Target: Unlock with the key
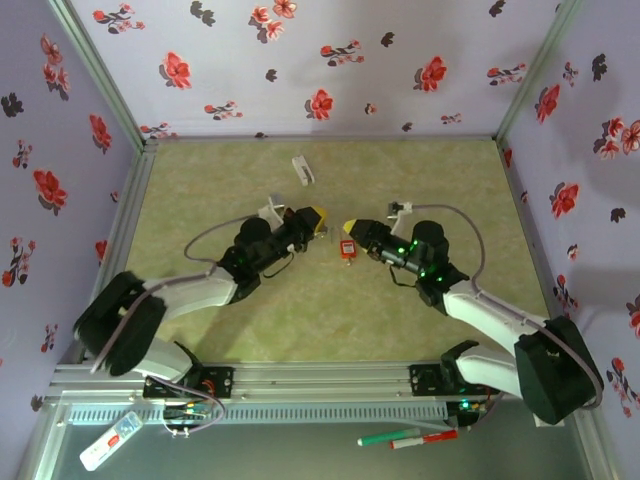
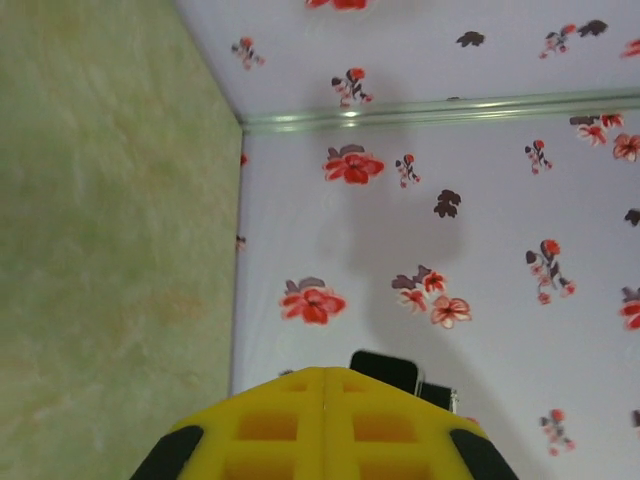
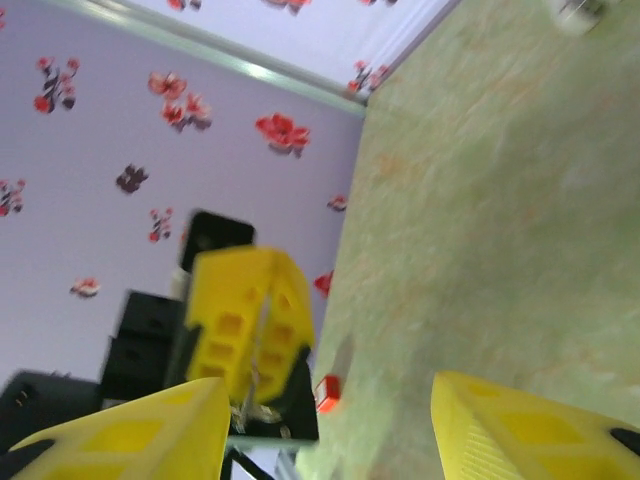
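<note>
A small red padlock lies on the green table between the two grippers; the right wrist view shows it as a red block. My right gripper hovers well above it and to its right, its yellow fingers spread wide with nothing between them. My left gripper faces it from the left, yellow fingers pressed together. From the right wrist view, a bit of grey metal, apparently the key on its ring, hangs from between the left gripper's fingers. The key's blade is hidden.
A small white object lies on the table toward the back wall. Flowered walls close in the table on three sides. Markers and a white item rest on the ledge in front of the arm bases.
</note>
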Controlling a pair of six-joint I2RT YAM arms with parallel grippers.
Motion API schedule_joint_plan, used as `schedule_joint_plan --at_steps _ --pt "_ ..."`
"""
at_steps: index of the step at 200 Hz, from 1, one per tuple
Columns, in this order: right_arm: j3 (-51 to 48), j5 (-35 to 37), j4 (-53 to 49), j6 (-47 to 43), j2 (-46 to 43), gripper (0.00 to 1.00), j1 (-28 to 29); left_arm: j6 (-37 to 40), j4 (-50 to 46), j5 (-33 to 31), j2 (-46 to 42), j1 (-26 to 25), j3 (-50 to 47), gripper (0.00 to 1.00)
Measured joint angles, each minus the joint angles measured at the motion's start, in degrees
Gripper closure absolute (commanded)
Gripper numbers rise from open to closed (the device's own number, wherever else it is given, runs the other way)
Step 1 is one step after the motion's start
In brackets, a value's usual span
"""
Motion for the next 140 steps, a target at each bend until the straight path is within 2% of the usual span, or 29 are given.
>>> schedule_joint_plan --at_steps 19,43,76,140 --pt "-0.37 1.16 4.96 1.33 0.72 0.46 3.28 6.51 -5.66 -2.36 -4.52 -0.5 2.36 1.0" --pt "-0.63 2.56 12.04 3.15 2.25 0.47 4.61 10.47 -8.02 -3.96 -5.79 -0.87 3.3 1.0" --pt "-0.66 3.45 19.56 5.49 5.46 0.5 6.4 11.89 -9.73 -5.09 -3.82 -1.31 3.28 1.0" --pt "-0.68 4.07 26.49 7.78 12.66 0.55 8.9 12.15 -9.66 -5.35 -3.3 -1.79 3.28 1.0"
